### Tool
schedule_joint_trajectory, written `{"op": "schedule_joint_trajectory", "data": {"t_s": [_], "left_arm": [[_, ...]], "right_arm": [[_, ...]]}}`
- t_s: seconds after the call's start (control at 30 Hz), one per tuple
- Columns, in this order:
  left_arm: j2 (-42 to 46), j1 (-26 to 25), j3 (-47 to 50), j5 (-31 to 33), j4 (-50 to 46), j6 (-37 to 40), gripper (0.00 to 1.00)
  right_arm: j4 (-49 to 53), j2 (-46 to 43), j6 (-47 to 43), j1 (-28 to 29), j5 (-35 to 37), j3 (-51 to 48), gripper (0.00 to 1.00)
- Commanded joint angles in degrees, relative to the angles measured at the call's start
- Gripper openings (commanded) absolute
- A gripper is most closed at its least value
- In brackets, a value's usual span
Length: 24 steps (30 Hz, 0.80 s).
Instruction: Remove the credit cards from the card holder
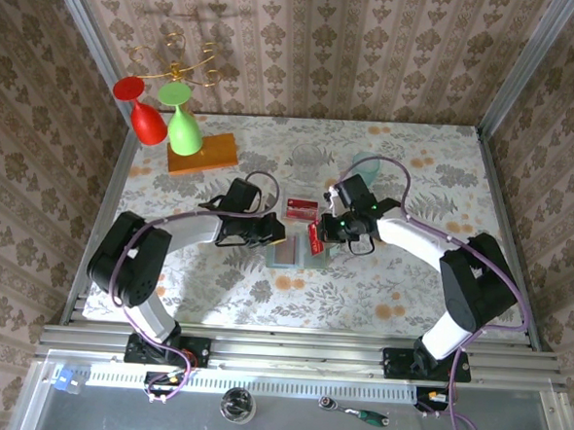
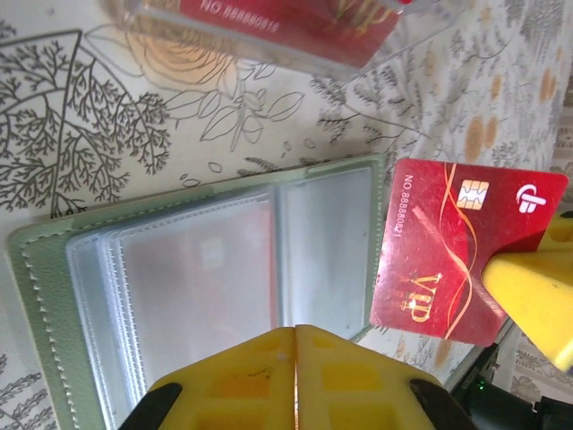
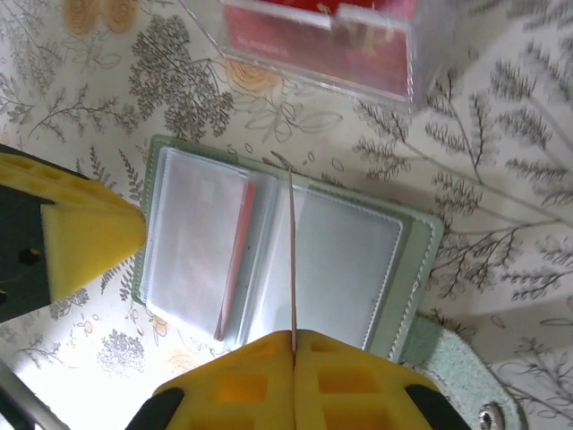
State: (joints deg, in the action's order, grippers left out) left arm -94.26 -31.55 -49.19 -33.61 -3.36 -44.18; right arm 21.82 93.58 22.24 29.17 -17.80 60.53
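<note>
While the left gripper [image 2: 295, 345] stands with its yellow pads [image 2: 242, 372] pressed together, nothing visibly between them, over the left edge of the open card holder [image 2: 215, 269], the right gripper [image 3: 293, 345] is clamped on one red VIP card [image 2: 448, 246]. In the left wrist view that card is clear of the holder at its 3 o'clock, gold chip toward 12 o'clock. Seen from the right wrist, the card runs edge-on as a thin line toward 12 o'clock across the holder's fold. The pale green holder lies spread flat on the floral tablecloth [image 1: 380, 289] near the middle of the table, between the two grippers in the overhead view. A second red card [image 3: 235, 260] sits tucked among the clear sleeves of one panel. A clear plastic case [image 1: 302, 208] with red cards inside lies just at the holder's 12 o'clock. At 10 o'clock, well apart, is an orange block [image 1: 203, 154] with a red glass [image 1: 145, 114] and a green glass [image 1: 183, 121] by it; a pale teal cup [image 1: 366, 167] stands at 1 o'clock
</note>
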Motion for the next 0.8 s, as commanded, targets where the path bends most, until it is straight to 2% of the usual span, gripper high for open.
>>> {"op": "schedule_joint_trajectory", "data": {"t_s": [0.0, 0.27, 0.43, 0.77], "left_arm": [[3.5, 1.0, 1.5, 1.8, -0.3, -0.2, 0.10], [8.0, 3.0, 4.1, 5.2, -0.9, 0.5, 0.11], [10.4, 3.7, 6.5, 5.7, -0.9, 0.3, 0.11], [12.8, 4.2, 9.2, 5.9, -0.2, -0.2, 0.12]], "right_arm": [[7.5, -0.3, -16.1, -0.1, 4.0, 4.8, 0.07], [18.0, 6.6, -41.3, 0.2, 9.0, 19.6, 0.08], [22.4, 11.1, -56.1, 2.4, 12.7, 28.1, 0.07], [35.3, 24.7, -67.9, 2.8, 12.6, 48.5, 0.03]]}}
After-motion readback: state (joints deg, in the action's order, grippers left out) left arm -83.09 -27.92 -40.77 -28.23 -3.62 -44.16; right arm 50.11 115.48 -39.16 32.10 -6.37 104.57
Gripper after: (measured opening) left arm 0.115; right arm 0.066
